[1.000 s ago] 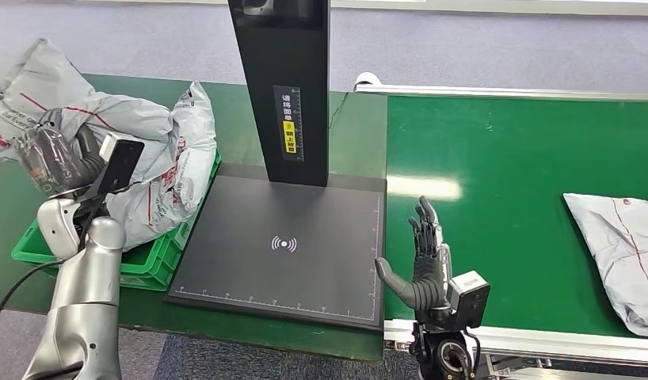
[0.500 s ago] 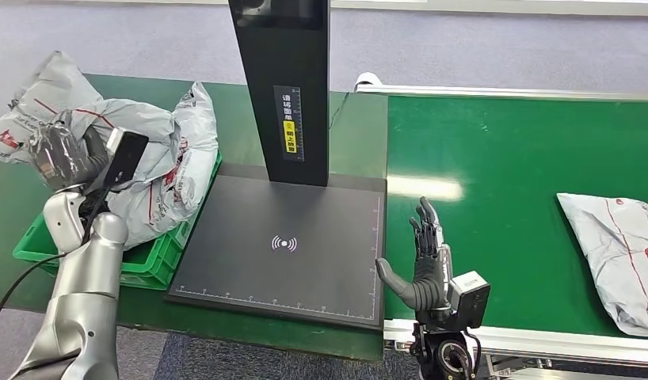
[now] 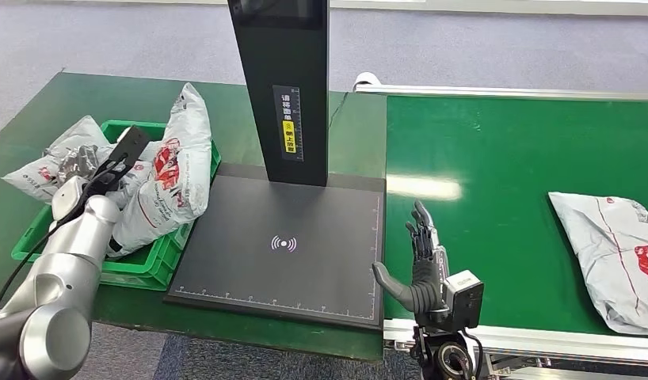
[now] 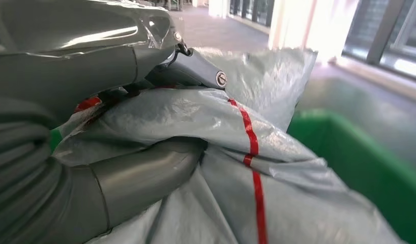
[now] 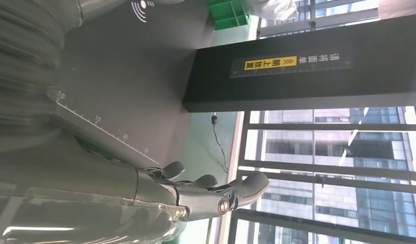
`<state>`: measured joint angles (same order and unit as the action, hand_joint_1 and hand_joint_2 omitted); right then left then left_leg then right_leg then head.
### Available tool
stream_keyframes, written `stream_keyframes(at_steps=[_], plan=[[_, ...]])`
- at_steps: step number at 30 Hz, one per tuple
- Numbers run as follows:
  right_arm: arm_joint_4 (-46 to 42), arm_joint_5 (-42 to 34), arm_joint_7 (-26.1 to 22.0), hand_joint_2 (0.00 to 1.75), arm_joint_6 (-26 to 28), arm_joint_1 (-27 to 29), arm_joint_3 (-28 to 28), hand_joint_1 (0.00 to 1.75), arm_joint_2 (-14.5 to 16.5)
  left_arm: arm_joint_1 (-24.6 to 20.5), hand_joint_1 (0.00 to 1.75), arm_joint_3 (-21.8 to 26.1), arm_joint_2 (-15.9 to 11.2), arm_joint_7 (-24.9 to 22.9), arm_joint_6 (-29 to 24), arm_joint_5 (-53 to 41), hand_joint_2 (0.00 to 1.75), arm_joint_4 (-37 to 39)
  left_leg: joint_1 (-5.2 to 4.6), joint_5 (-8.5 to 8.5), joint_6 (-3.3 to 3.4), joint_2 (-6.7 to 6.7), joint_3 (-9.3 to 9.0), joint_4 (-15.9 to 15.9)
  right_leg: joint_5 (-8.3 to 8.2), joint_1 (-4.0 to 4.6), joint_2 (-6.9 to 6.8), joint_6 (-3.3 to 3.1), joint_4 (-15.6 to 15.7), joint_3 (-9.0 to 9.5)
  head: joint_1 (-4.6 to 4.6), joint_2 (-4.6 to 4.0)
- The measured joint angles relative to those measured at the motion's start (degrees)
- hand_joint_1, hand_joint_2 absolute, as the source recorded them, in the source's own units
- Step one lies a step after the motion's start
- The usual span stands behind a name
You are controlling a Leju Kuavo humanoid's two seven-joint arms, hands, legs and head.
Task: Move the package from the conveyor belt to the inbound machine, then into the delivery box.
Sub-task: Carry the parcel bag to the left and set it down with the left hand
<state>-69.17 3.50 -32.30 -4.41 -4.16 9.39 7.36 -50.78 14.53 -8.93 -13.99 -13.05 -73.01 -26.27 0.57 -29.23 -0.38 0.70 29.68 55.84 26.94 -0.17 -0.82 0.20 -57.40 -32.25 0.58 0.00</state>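
Over the green delivery box the left hand grips a grey package, apparently lowering it in, so release comes next, while the right hand waits with fingers spread near the next package on the conveyor belt.

held package: grey poly mailer, red stripes, crumpled; gripped by left hand, over green delivery box at bench's left end | next package: flat on conveyor belt, right edge | inbound machine: black plate, upright post, bare
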Motion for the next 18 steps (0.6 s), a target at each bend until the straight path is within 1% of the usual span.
stream_keyframes(at_steps=[4, 5, 11, 12, 15, 16, 18], plan=[[0.5, 0.5, 0.2, 1.75, -0.5, -0.8, -0.2, 0.0, 0.2, -1.5, 1.75, -0.7, -0.6, -0.7, 9.3, -1.3, 1.75, 2.5, 0.0, 0.0, 0.0, -0.03, -0.02, 0.0, 0.0, 0.0, -0.03, 0.0, 0.0, 0.03, 0.02, 0.0], [0.6, 0.6, 0.2, 1.75, -0.6, -1.1, -0.3, 0.0, 0.3, -1.8, 1.75, -0.9, -0.8, -0.8, 10.9, -1.5, 1.75, 2.8, 0.0, 0.0, 0.0, -0.03, -0.03, 0.0, 0.0, 0.0, -0.03, 0.0, 0.0, 0.04, 0.02, 0.0], [1.5, 1.0, 0.7, 1.75, -0.6, -2.0, -0.7, 0.0, 0.8, -3.1, 1.75, -1.6, -1.2, -1.8, 16.9, -2.5, 1.75, 4.4, 0.01, 0.02, -0.01, -0.04, -0.07, 0.0, 0.0, 0.0, -0.04, 0.0, 0.0, 0.08, 0.02, 0.0], [1.6, 1.0, 0.8, 1.75, -0.6, -2.0, -0.8, 0.0, 0.9, -3.3, 1.68, -1.6, -1.2, -1.8, 18.0, -2.5, 1.75, 4.6, 0.0, 0.02, -0.01, -0.04, -0.07, 0.0, 0.0, 0.0, -0.04, 0.0, 0.0, 0.09, 0.02, 0.0], [2.0, 1.1, 0.9, 1.75, -0.6, -2.2, -1.0, 0.0, 1.1, -3.7, 0.37, -1.7, -1.2, -1.9, 20.8, -2.1, 1.75, 5.0, 0.0, 0.02, -0.01, -0.05, -0.11, 0.0, 0.0, -0.01, -0.05, 0.0, 0.0, 0.13, 0.02, 0.0], [2.1, 1.2, 0.9, 1.75, -0.6, -2.2, -1.0, 0.0, 1.2, -3.8, 0.0, -1.7, -1.2, -1.9, 21.0, -2.1, 1.75, 5.1, 0.0, 0.02, -0.01, -0.06, -0.12, 0.0, 0.0, -0.01, -0.06, 0.0, 0.0, 0.14, 0.02, 0.0], [2.1, 1.3, 1.0, 1.75, -0.6, -2.2, -1.2, 0.0, 1.2, -3.6, 0.0, -1.7, -1.1, -2.4, 18.9, -2.2, 1.75, 5.2, -0.01, 0.02, -0.01, -0.07, -0.13, 0.0, 0.0, -0.01, -0.08, 0.0, 0.0, 0.14, 0.01, 0.0]])
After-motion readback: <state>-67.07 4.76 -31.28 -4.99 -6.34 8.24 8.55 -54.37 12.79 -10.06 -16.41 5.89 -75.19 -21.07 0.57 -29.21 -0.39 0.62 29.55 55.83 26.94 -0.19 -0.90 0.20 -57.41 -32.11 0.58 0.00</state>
